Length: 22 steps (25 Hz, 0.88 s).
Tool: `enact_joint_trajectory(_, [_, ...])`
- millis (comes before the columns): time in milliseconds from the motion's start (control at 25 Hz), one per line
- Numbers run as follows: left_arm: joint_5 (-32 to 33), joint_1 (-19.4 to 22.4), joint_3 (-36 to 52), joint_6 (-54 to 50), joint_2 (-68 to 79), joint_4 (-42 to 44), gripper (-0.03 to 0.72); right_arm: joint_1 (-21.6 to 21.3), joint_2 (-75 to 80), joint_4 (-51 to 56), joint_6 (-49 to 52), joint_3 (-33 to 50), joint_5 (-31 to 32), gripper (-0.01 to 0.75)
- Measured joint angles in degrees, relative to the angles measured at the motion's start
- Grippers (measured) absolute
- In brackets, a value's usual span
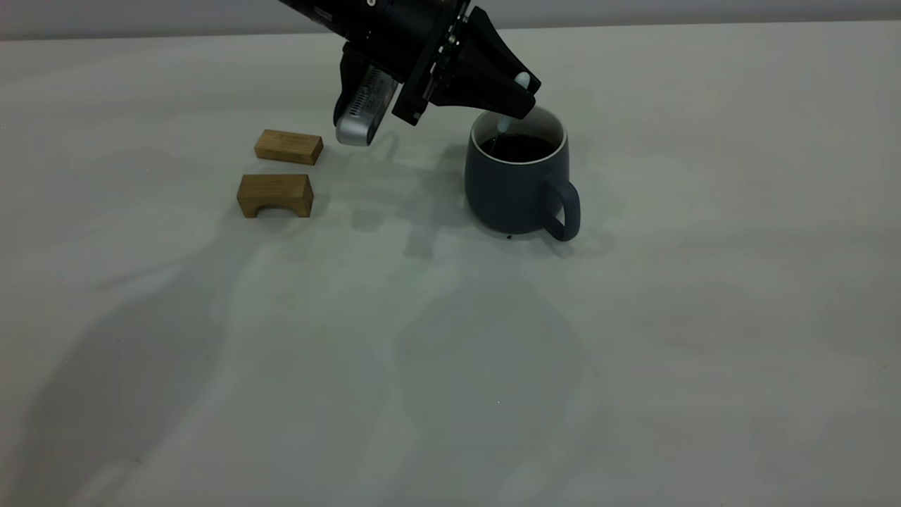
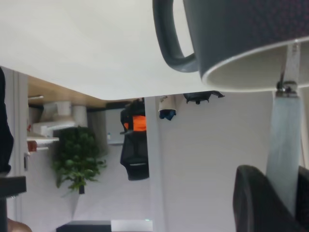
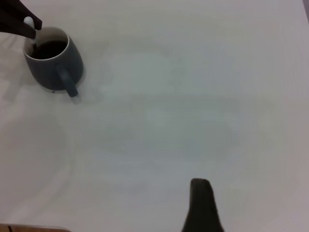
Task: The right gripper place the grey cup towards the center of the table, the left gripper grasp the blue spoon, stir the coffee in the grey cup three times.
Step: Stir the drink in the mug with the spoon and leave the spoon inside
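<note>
Grey cup (image 1: 519, 184) stood mid-table (image 1: 450, 352), placement done. My left gripper (image 1: 519, 88) was clamped on the blue spoon (image 1: 505, 124), bowl dipped in coffee (image 1: 519, 147); I judged stirring underway, count unknown. Right gripper's (image 3: 202, 205) pincer state: couldn't tell.

Bare table (image 1: 704, 317), blocks (image 1: 281, 172) at left.
</note>
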Motion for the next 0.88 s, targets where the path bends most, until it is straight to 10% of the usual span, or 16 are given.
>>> enact_joint_trajectory(320, [-0.03,0.00,0.00,5.97,0.00,0.07,0.191,0.00,0.00,0.00,0.00,0.00,0.00,0.592])
enact_joint_trajectory(880, [7.04,0.18,-3.56,6.69,-0.59,3.98,0.524,0.00,0.00,0.00,0.00,0.00,0.00,0.592])
